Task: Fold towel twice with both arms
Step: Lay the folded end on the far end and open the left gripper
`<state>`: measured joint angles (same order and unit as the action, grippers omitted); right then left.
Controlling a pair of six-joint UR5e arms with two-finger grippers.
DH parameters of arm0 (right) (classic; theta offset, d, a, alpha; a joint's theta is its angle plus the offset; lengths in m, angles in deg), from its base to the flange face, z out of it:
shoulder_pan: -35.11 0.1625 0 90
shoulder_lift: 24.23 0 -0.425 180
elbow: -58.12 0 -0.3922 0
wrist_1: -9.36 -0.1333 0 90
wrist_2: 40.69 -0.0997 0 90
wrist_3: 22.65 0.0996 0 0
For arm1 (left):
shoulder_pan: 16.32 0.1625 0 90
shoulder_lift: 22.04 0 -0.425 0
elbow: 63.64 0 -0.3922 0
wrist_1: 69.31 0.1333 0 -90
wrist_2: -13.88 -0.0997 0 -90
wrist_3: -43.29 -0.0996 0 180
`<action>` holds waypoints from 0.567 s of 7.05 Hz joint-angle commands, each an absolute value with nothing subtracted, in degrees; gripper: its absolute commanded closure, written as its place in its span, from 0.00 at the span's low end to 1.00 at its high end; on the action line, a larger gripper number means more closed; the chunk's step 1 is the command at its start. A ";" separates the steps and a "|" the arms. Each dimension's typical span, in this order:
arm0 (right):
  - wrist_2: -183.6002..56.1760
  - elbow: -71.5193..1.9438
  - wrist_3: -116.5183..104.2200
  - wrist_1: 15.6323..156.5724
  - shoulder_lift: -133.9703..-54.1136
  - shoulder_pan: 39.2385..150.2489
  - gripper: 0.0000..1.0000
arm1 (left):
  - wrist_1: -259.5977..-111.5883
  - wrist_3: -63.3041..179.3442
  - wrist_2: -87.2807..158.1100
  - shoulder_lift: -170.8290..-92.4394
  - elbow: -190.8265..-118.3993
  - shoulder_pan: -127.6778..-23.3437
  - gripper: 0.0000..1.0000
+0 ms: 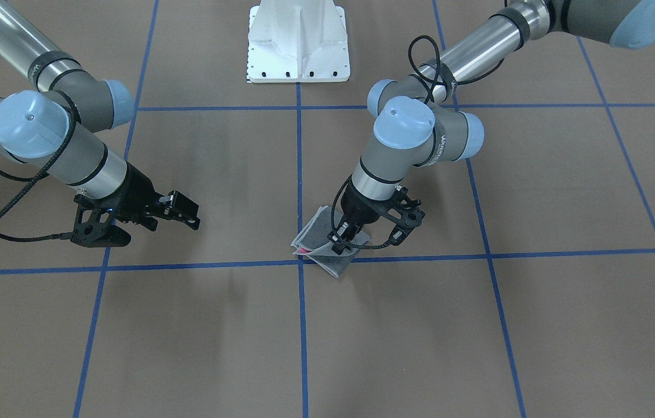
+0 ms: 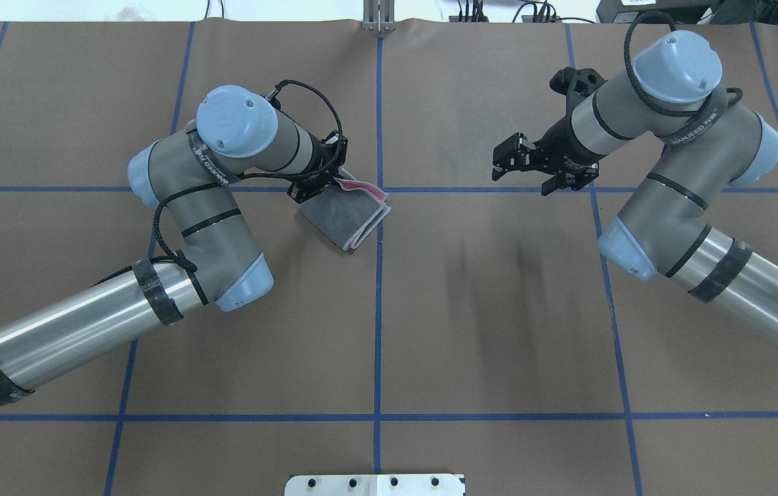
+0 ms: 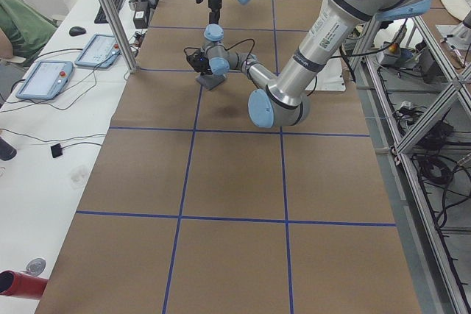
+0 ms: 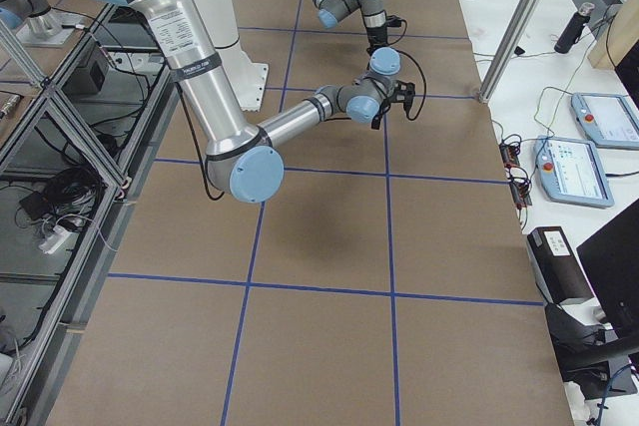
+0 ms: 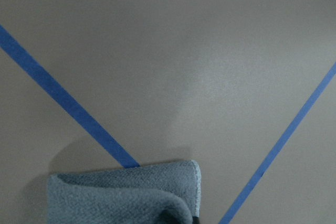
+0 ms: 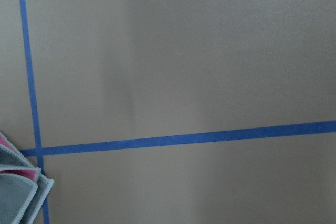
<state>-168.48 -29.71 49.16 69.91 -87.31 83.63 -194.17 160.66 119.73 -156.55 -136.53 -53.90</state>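
Plainly, the towel (image 1: 314,232) lies folded small, grey outward, by the tape crossing (image 1: 300,262). The left gripper (image 1: 343,239) pinches its top layer, probably settling the last fold. Beyond, the right gripper (image 1: 183,212) hovers well aside, jaws apart.

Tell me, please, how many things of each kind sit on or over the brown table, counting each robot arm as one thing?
towel: 1
arms: 2 (left arm, right arm)
white pedestal: 1
Total: 4
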 commanded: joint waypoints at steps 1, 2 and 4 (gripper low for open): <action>-168.48 -29.68 49.16 69.91 -87.34 83.63 0.00 | -194.73 161.06 119.53 -156.69 -136.15 -53.84 0.00; -168.48 -29.68 48.90 69.91 -87.25 83.63 0.00 | -194.73 161.15 119.53 -156.78 -136.15 -53.93 0.00; -168.48 -29.07 48.10 69.91 -87.25 83.63 0.00 | -194.73 161.24 119.53 -157.48 -136.15 -54.02 0.00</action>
<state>-168.48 -29.38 48.42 69.91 -87.26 83.63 -194.72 161.15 119.53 -157.13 -136.16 -53.97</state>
